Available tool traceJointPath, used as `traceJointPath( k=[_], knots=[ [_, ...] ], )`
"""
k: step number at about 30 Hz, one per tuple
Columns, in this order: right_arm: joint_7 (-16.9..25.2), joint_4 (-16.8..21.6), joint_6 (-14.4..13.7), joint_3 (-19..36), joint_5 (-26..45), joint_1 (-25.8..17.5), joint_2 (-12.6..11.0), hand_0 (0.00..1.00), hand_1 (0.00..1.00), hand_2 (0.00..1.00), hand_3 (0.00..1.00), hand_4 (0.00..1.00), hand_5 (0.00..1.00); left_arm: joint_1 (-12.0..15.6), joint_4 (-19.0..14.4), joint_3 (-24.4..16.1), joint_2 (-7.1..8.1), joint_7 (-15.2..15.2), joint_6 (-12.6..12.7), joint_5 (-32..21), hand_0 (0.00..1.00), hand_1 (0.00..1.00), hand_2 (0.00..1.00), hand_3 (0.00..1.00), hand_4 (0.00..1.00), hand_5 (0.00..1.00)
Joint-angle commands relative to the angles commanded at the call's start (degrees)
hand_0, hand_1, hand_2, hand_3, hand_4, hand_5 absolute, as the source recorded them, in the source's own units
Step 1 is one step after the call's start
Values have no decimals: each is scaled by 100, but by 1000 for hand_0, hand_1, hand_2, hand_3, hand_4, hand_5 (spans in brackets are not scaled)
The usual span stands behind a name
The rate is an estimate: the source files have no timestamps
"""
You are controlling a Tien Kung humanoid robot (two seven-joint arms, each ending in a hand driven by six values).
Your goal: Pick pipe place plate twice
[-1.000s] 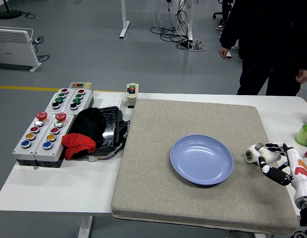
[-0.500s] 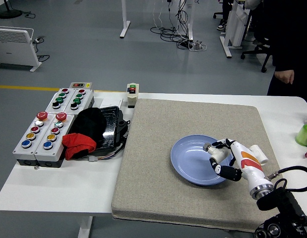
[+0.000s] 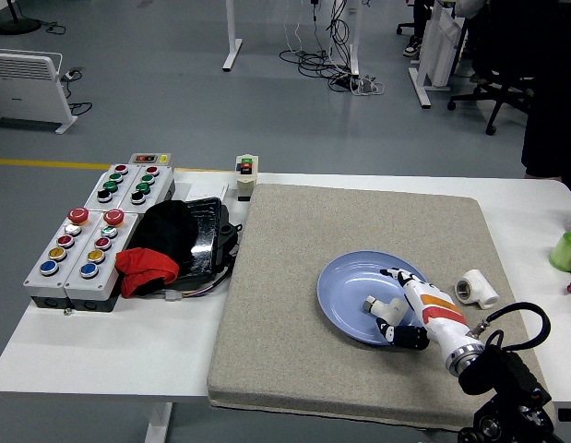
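Observation:
A blue plate lies on the grey mat. My right hand reaches in from the lower right and sits low over the plate's right half. Its fingers are spread open around a small white pipe piece that lies on the plate, its end pointing left. A second white pipe elbow lies on the mat to the right of the plate, apart from the hand. My left arm is out of view.
Grey button boxes stand at the table's left, with a black tray holding black and red cloth beside them. A small switch box sits at the mat's far edge. A green roll is at the right edge. A person in dark clothes stands far right.
My right hand has moved left from the mat's right edge to over the plate and lowered with the small pipe piece. The person has stepped away to the right.

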Motion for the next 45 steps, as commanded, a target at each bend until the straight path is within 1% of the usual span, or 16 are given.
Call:
traceJointPath(
  k=[5,7,10,14,16,18,20,21,26,30,32,33,38,39,44,45],
  knots=[
    [-22,77,4,92,14,-21,-8,998,951,998,997,762,346,3,1,0,1,-1,4,-1,697,664,683,618,284,998],
    [10,69,-139,248,-1,-27,3,998,951,998,997,762,346,5,2,0,0,-6,5,-9,697,664,683,618,284,998],
    [30,-59,-316,431,-17,28,17,998,946,998,977,755,348,8,2,0,1,-3,5,-6,697,663,682,618,285,998],
    [33,-556,-375,815,-49,280,-7,998,946,998,977,755,348,18,3,0,7,4,6,4,697,663,682,618,285,998],
    [74,-788,-382,955,-17,381,-18,998,941,998,959,742,338,24,3,0,5,6,7,3,697,661,682,618,285,998],
    [122,-1096,-331,1121,-2,522,-39,998,941,998,959,742,338,23,3,0,3,5,9,0,697,661,682,618,285,998],
    [147,-1311,-308,1191,33,598,-57,998,941,998,959,742,338,24,4,0,4,5,9,-1,697,661,682,618,285,998],
    [145,-1459,-272,1234,65,657,-82,998,933,998,935,734,337,23,4,0,4,7,9,3,696,662,681,619,285,998],
    [179,-1758,-196,1277,218,750,-130,998,933,998,935,734,337,26,5,-8,4,8,12,10,696,662,681,619,285,998],
    [204,-1962,-146,1270,298,823,-103,991,920,998,930,727,333,25,5,-19,2,13,14,23,697,662,681,619,286,998],
    [230,-2134,-152,1254,294,893,-73,991,920,998,930,727,333,20,6,-45,0,24,14,57,697,662,681,619,286,998],
    [235,-2208,-156,1247,278,919,-64,915,875,971,884,704,327,18,7,-58,0,30,14,75,695,662,681,619,286,998],
    [282,-2476,-241,1168,155,984,-53,915,875,971,884,704,327,11,9,-85,-1,45,13,108,695,662,681,619,286,998],
    [300,-2515,-233,1156,126,990,-54,785,782,854,834,672,306,12,9,-86,-2,46,13,111,696,662,681,619,286,998],
    [344,-2625,-221,1119,97,1005,-72,785,782,854,834,672,306,7,13,-88,-9,45,10,102,696,662,681,619,286,998],
    [357,-2633,-233,1110,75,1006,-76,618,658,685,754,609,266,8,13,-92,-9,47,9,108,694,662,681,619,287,998]
  ],
)
